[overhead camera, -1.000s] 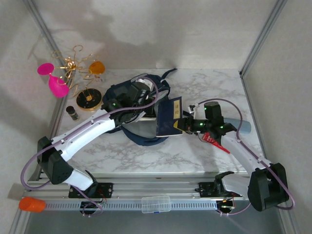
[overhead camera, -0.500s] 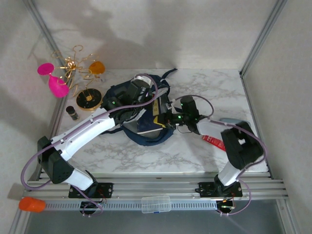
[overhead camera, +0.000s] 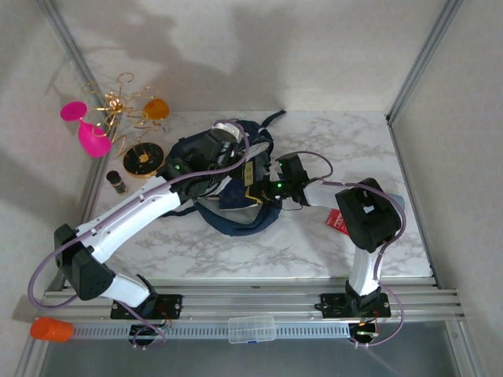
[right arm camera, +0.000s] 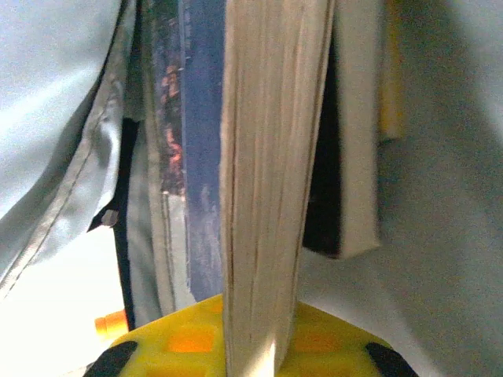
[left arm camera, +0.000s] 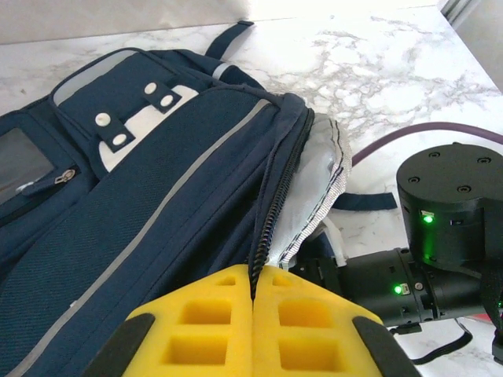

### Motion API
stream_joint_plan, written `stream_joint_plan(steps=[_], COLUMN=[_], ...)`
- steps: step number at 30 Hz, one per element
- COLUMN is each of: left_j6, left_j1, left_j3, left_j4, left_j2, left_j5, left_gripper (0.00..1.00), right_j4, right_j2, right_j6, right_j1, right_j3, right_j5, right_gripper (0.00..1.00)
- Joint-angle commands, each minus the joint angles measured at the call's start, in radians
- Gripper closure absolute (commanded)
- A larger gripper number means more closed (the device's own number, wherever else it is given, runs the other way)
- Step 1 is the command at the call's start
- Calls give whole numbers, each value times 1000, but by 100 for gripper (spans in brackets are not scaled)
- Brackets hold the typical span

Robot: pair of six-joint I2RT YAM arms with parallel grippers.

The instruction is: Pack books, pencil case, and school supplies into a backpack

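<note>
Over the last second we have swung the right arm from centre-right to frame centre, into the mouth of the large navy fabric backpack. Our left gripper, clamped on its zipper edge, should hold that mouth wide. The right gripper pinches a thin pale-edged paperback book; we'd slide it deeper before releasing.

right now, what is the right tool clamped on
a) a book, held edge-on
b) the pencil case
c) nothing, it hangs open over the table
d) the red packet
A: the right wrist view shows a book with its page edge facing the camera, pinched in the right tool, which reaches into the backpack.
</note>
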Motion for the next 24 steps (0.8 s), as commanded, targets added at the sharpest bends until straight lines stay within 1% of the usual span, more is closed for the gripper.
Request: stream_joint_plan(steps=[1, 3, 5, 7, 8, 9, 11, 13, 15, 17, 19, 20, 21, 23, 24], left_j6=[-37, -45, -64, -84, -92, -94, -103, -103, -108, -110, -113, -116, -118, -122, -122], left_j1=[1, 1, 8, 15, 16, 19, 22, 27, 30, 32, 31, 32, 32, 32, 32], left_j3=[15, 1, 5, 5, -1, -12, -28, -39, -44, -49, -54, -56, -58, -60, -63], left_j4=[143, 170, 166, 161, 167, 173, 182, 187, 188, 193, 199, 201, 202, 204, 208], left_j2=[-59, -65, -61, -59, -60, -64, -70, -71, -70, -68, -65, -62, -63, -62, -62], left_j5=[31, 23, 0, -8, -14, -13, -12, -10, -4, 13, 15, 17, 19, 26, 29], left_gripper=[100, 100, 100, 100, 100, 100, 100, 100, 100, 100, 100, 100, 100, 100, 100], right_j4=[44, 63, 61, 14, -6, -21, -60, -134, -170, -164, -160, -162, -157, -153, -142], right_j2=[-22, 28, 95, 146, 152, 143, 93, 32, -38, -88, -109, -112, -110, -95, -82], right_j6=[6, 15, -1, -38, -56, -70, -102, -138, -154, -143, -122, -113, -105, -97, -95], right_j1=[55, 61, 57, 55, 50, 47, 44, 44, 43, 45, 54, 63, 78, 108, 120], right_j3=[80, 112, 146, 181, 187, 180, 147, 109, 47, -25, -72, -87, -95, -93, -88], right_j5=[-7, 8, 11, 17, 24, 42, 96, 186, 260, 287, 291, 293, 293, 292, 290], right_gripper=[95, 92, 87, 80, 74, 66, 55, 48, 44, 43, 46, 51, 58, 66, 73])
